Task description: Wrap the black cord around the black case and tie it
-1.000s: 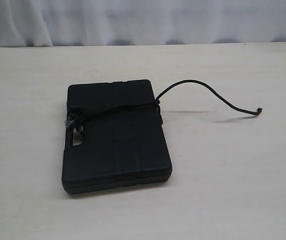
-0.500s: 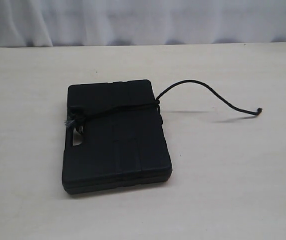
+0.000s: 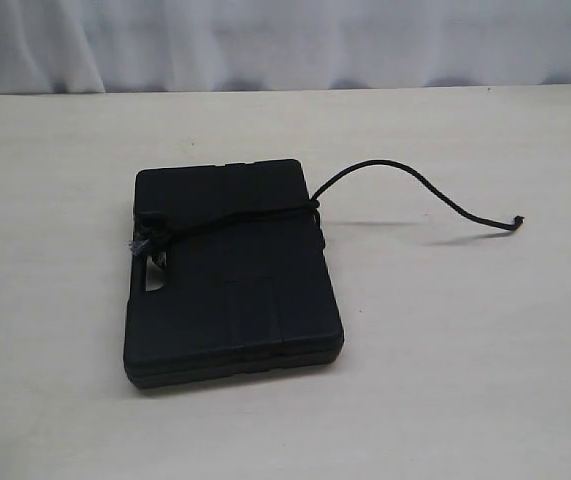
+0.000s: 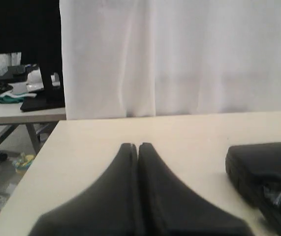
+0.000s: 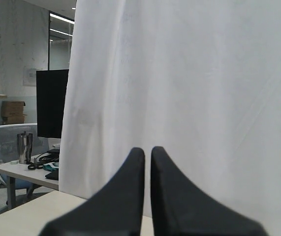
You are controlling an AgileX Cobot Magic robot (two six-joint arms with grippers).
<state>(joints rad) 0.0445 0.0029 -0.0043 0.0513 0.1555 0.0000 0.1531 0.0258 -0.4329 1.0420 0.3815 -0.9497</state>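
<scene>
The black case [image 3: 233,272] lies flat on the pale table [image 3: 445,350], its handle slot on the left side. The black cord [image 3: 235,218] crosses the lid to a knot at the left edge; its free end arcs off to the right and stops at a frayed tip [image 3: 518,221]. Neither arm shows in the exterior view. My left gripper [image 4: 138,146] is shut with nothing in it, well above the table, with a corner of the case [image 4: 263,167] off to one side. My right gripper [image 5: 147,150] is shut and empty, facing the white curtain.
A white curtain [image 3: 285,45] hangs behind the table's far edge. Beyond it, in the wrist views, another desk holds a dark monitor [image 5: 51,103] and a metal cup [image 5: 24,146]. The table's side edge [image 4: 27,172] runs close to my left gripper.
</scene>
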